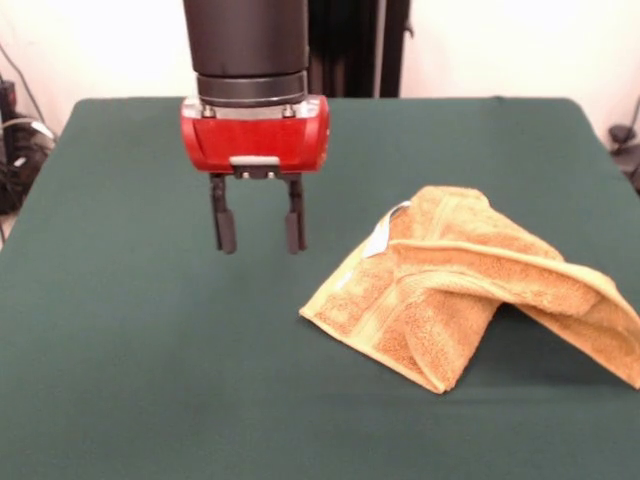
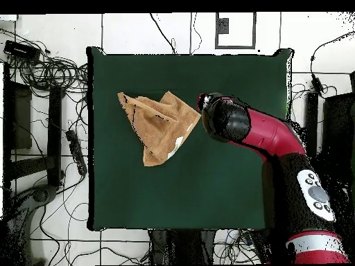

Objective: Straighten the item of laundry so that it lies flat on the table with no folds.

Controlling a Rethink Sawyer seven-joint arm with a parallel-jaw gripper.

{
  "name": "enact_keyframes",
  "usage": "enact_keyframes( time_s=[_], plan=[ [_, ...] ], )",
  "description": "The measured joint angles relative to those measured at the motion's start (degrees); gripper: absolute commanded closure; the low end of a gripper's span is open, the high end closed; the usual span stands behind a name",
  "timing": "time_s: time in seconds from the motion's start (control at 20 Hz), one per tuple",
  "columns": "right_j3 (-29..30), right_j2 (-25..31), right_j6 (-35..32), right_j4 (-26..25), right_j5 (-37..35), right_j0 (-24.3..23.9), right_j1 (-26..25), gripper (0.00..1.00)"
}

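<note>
The orange-tan towel (image 1: 470, 280) lies crumpled and folded over itself on the right part of the green table (image 1: 140, 360) in the front view, one corner reaching the right edge. Its small white tag (image 1: 385, 232) shows near the top left fold. In the overhead view the towel (image 2: 158, 125) sits left of the table's (image 2: 208, 187) middle. My gripper (image 1: 258, 228) hangs open and empty above the table, to the left of the towel and apart from it. In the overhead view the arm's red wrist (image 2: 222, 116) hides the fingers.
Cables and equipment (image 2: 41, 69) lie on the floor round the table. The robot's arm (image 2: 277, 138) reaches in from the bottom right in the overhead view. The pedestal column (image 1: 345, 45) stands behind the table's far edge.
</note>
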State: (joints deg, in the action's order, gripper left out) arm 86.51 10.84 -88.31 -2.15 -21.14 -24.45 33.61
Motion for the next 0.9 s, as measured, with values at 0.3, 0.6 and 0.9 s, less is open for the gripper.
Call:
enact_keyframes(
  time_s=[0.3,0.6,0.9],
  plan=[
    [1.86,0.83,0.0,2.5,2.55,0.0,-0.2,0.0],
    [2.52,1.58,0.0,4.18,4.9,0.05,-0.95,0.0],
    [3.89,3.09,0.0,5.85,7.96,-0.01,-1.85,0.0]
  ],
)
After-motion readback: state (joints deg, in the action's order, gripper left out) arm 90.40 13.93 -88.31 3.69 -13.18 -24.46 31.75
